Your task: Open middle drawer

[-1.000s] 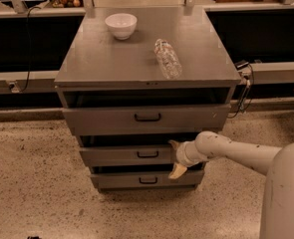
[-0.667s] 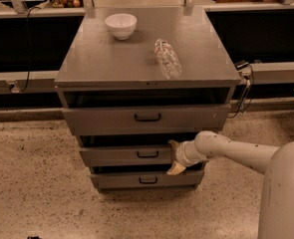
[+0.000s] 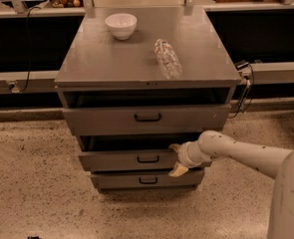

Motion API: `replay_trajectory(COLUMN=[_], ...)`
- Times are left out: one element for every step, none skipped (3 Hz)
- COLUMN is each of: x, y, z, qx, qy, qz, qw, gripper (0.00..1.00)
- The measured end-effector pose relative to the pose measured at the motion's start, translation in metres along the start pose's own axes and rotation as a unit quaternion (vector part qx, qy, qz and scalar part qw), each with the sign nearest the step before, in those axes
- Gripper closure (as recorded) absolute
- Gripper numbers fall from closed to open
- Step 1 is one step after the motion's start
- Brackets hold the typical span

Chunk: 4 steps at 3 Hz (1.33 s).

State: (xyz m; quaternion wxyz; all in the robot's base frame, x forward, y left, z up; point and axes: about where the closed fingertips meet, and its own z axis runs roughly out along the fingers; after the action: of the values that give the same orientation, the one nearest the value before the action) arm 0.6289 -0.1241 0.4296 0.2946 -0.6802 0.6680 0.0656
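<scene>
Gripper pulling open middle drawer [image 3: 116,161]

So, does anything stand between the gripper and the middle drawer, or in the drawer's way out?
Nothing visible. The gripper sits at the front of the middle drawer, right of its handle; nothing shows in the drawer's path outward.

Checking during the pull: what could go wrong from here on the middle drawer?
1. The gripper sits right of the handle on the middle drawer, fingers spread across its front: an off-centre pull may slip or skew it.
2. The bottle lying on the cabinet top could roll if jolted.
</scene>
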Motion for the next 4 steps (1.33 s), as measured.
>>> replay_trajectory(x=[-0.013,-0.012,-0.012,-0.006], y=[0.008,0.014,0.014,0.018], z=[-0.036,-0.038,-0.038,-0.026], qx=[-0.005,-0.01,-0.01,-0.025], qy=[-0.037,-0.042,-0.042,-0.027], qz=[0.007,0.01,0.01,0.015], qw=[0.9993,0.999,0.999,0.9992], gripper=[0.18,0.0,0.0,0.0])
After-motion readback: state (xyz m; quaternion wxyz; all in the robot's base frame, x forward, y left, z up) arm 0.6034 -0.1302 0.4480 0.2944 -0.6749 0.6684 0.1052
